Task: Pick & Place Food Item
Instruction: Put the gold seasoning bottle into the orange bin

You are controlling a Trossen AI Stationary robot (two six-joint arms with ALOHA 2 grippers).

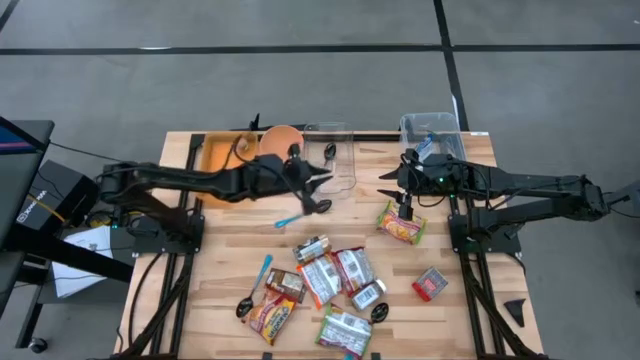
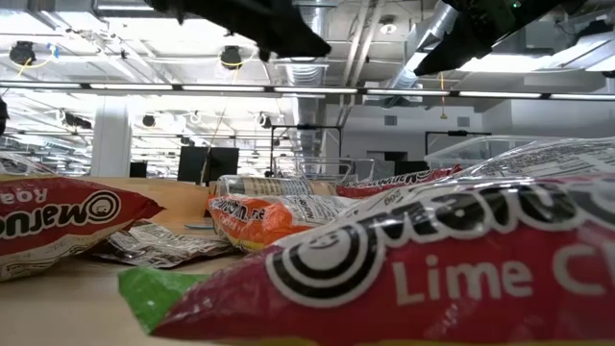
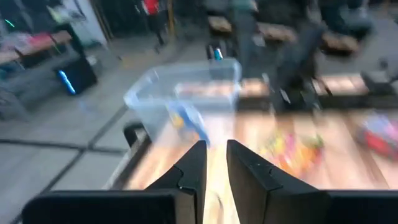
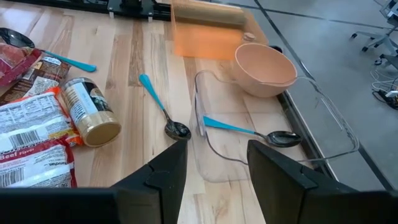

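Several food packets (image 1: 335, 275) and a can (image 1: 312, 247) lie in a heap on the wooden table near its front. A yellow-red noodle packet (image 1: 401, 226) lies apart at the right. My right gripper (image 1: 405, 203) hangs over that packet's far edge, open and empty; its wrist view (image 4: 214, 155) shows bare wood and the edge of a clear dish between the fingers. My left gripper (image 1: 318, 188) is at the table's middle, beside a clear dish (image 1: 340, 165). Its fingers (image 3: 216, 152) stand a narrow gap apart with nothing between them.
A blue-handled spoon (image 4: 158, 106) lies on the table and another (image 4: 249, 130) lies in the clear dish. A peach bowl (image 1: 282, 140) and an orange bin (image 1: 215, 152) stand at the back left. A clear bin (image 1: 432, 132) stands at the back right. A red packet (image 1: 430, 284) lies front right.
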